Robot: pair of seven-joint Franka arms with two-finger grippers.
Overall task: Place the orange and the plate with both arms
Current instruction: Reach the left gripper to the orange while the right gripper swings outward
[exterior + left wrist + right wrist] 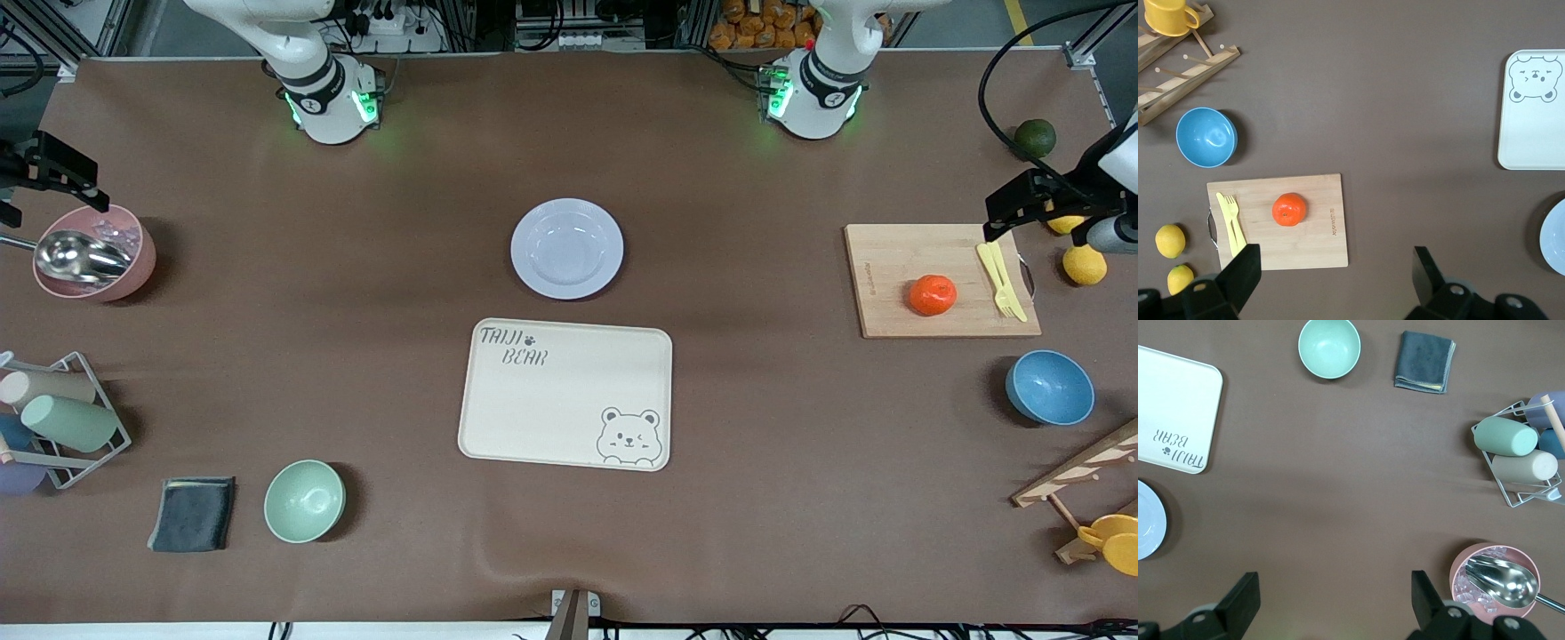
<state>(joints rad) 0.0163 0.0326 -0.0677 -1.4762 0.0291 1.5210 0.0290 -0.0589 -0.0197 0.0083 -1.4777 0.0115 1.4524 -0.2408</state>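
Nearest the front camera lie a mint green bowl (304, 500) and a folded grey cloth (192, 513); farther back, a cream rectangular tray with a bear drawing (566, 392). Just farther still sits the round pale lavender plate (566, 248), bare. Toward the left arm's end, the glossy red-orange fruit, the orange (932, 294), rests on a wooden cutting board (889, 284) beside a yellow plastic fork (1002, 281) (blue bowl (1049, 388) nearer). The left gripper (1331, 273) hovers over the board's edge, fingers spread wide, holding nothing. The right gripper (1331, 597), likewise wide and unladen, hangs beside a pink bowl (133, 258) holding a metal scoop (80, 256); the gripper is cut off by the front view's edge.
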